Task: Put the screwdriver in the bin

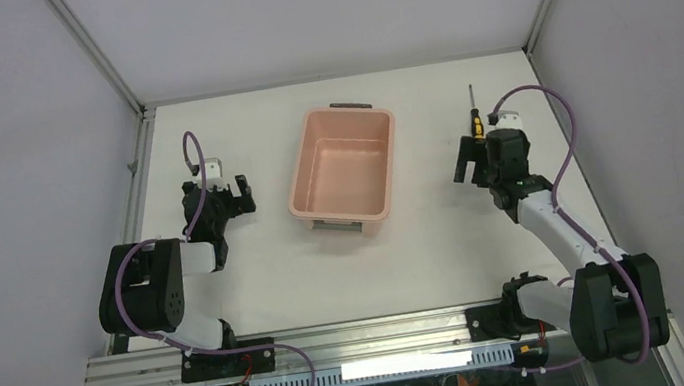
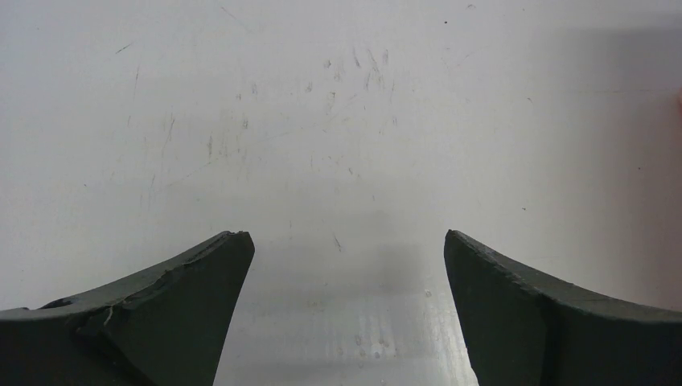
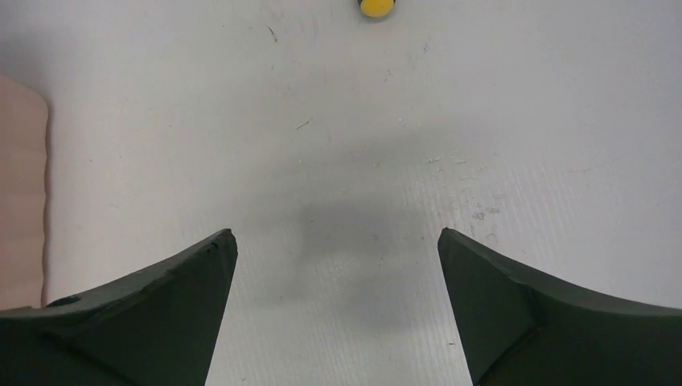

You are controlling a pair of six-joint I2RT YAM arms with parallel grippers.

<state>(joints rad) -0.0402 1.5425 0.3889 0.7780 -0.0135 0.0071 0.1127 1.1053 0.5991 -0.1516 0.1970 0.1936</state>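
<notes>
Where the screwdriver (image 1: 475,120) lies: far right on the surface (image 1: 428,262), shaft pointing far, handle end just beyond the right gripper (image 3: 336,233).
Place of the bin (image 1: 296,174): centre of the surface, well left of the screwdriver.
Jaws of the right gripper: spread wide over bare surface.
Jaws of the left gripper (image 2: 347,234): spread, left of the bin.

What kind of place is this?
Probably a robot test lab: two black-and-white robot arms bolted to a metal rail, a white table boxed in by grey panels, holding a salmon-pink plastic bin and a small black-and-yellow screwdriver.
</notes>
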